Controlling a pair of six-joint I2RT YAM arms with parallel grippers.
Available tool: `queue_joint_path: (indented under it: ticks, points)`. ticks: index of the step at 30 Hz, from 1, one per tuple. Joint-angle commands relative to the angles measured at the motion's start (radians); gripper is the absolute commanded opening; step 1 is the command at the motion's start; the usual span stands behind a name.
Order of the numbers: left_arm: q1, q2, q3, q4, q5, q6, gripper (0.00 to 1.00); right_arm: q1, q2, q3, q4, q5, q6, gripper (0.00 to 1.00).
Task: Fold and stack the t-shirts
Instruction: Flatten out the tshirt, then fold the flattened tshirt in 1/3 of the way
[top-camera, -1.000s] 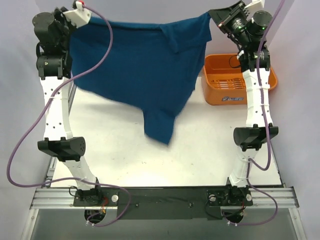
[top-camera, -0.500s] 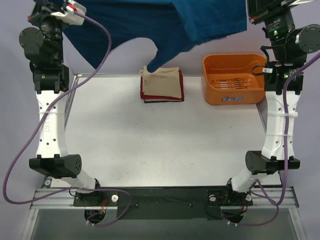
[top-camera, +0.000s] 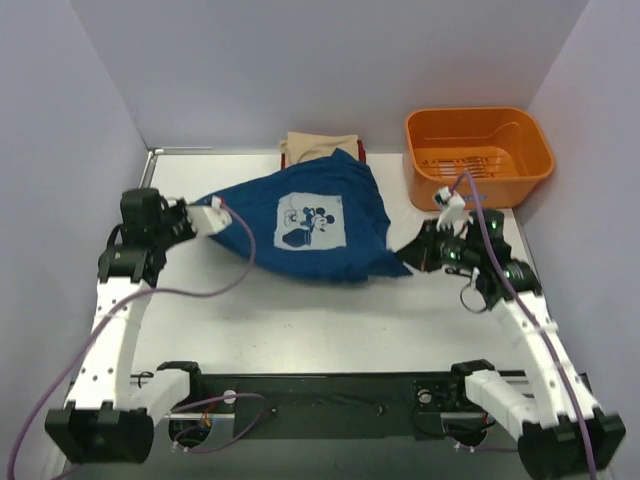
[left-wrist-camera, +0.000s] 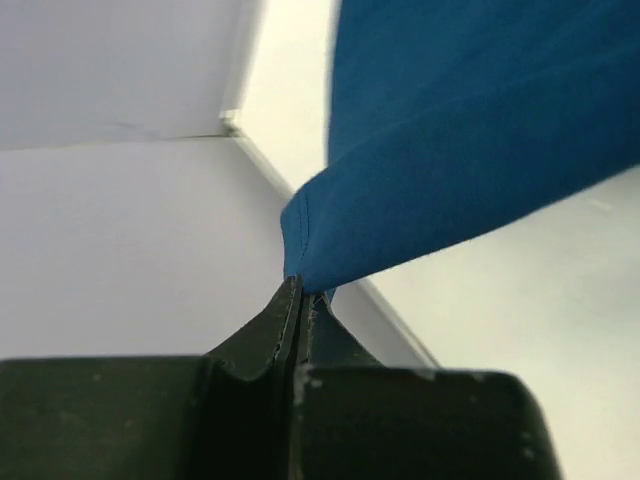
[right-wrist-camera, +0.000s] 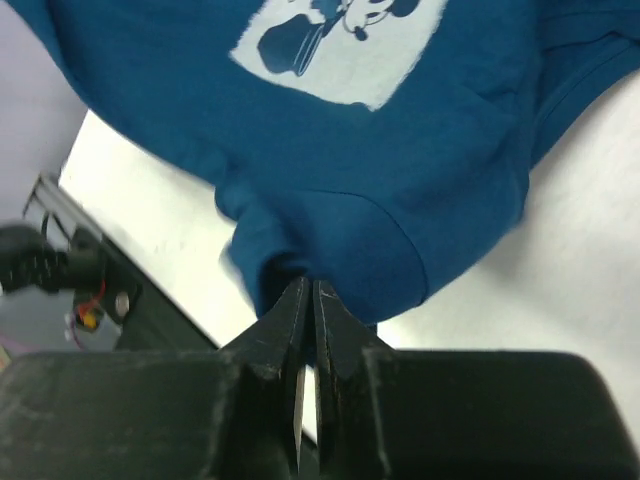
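- Blue shirt (top-camera: 318, 222) — held print-up above the table (top-camera: 300, 310), its far edge reaching the folded stack (top-camera: 318, 146).
- Left gripper (top-camera: 218, 217) is clenched on one shirt corner, right gripper (top-camera: 408, 256) on the shoulder by the sleeve.
- For a flat lay, even tension is advised — the cloth to be drawn clear of the stack before release.

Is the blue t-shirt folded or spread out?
Spread, not folded: the blue t-shirt hangs print up between left gripper and right gripper.
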Motion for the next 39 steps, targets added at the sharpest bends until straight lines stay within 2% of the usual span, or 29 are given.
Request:
queue_joint_path:
  ticks: [1,3,7,9,10,13,17,20,21,22,24,25,27,31,32,35,37,39]
  points:
    - [-0.069,-0.161,-0.211,-0.43,0.057,0.038,0.0,0.067,-0.286,-0.21,-0.119,0.026,0.07,0.0]
    - [-0.106,-0.218,-0.332,-0.444,0.02,0.017,0.0,0.107,-0.354,-0.369,-0.133,0.053,0.159,0.0]
    - [-0.118,-0.283,-0.515,-0.458,-0.059,0.015,0.0,0.181,-0.408,-0.5,-0.19,0.085,0.283,0.0]
    - [-0.12,-0.289,-0.555,-0.478,-0.072,0.016,0.0,0.214,-0.393,-0.532,-0.203,0.105,0.346,0.0]
    - [-0.117,-0.289,-0.556,-0.472,-0.07,-0.015,0.0,0.224,-0.377,-0.534,-0.226,0.116,0.363,0.0]
    - [-0.117,-0.283,-0.545,-0.519,-0.072,0.01,0.0,0.234,-0.307,-0.506,-0.306,0.148,0.423,0.0]
    - [-0.111,-0.286,-0.528,-0.606,-0.115,0.067,0.0,0.231,-0.306,-0.417,-0.461,0.24,0.497,0.0]
    - [-0.109,-0.283,-0.532,-0.578,-0.08,0.084,0.0,0.231,-0.303,-0.415,-0.492,0.295,0.531,0.0]
    - [-0.111,-0.275,-0.533,-0.553,-0.08,0.069,0.0,0.231,-0.281,-0.423,-0.443,0.311,0.528,0.0]
    - [-0.109,-0.246,-0.529,-0.503,-0.04,0.064,0.0,0.227,-0.261,-0.425,-0.4,0.311,0.514,0.0]
    - [-0.112,-0.156,-0.519,-0.405,-0.059,0.027,0.0,0.222,-0.117,-0.381,-0.258,0.293,0.471,0.0]
    - [-0.112,-0.121,-0.508,-0.381,-0.07,0.001,0.0,0.219,-0.077,-0.361,-0.244,0.299,0.447,0.0]
    - [-0.1,0.045,-0.464,-0.343,-0.113,-0.032,0.0,0.176,0.058,-0.288,-0.233,0.314,0.352,0.0]
    - [-0.095,0.17,-0.379,-0.376,-0.08,-0.066,0.0,0.164,0.227,-0.23,-0.227,0.337,0.264,0.0]
    - [-0.1,0.174,-0.379,-0.381,-0.054,-0.068,0.0,0.164,0.261,-0.209,-0.243,0.337,0.262,0.02]
    - [-0.114,0.164,-0.399,-0.36,-0.037,-0.077,0.0,0.159,0.307,-0.153,-0.251,0.351,0.245,0.5]
    - [-0.123,0.165,-0.408,-0.358,-0.035,-0.08,0.0,0.159,0.348,-0.071,-0.326,0.407,0.245,0.57]
    - [-0.126,0.165,-0.41,-0.367,-0.043,-0.086,0.0,0.17,0.361,0.006,-0.464,0.499,0.267,0.58]
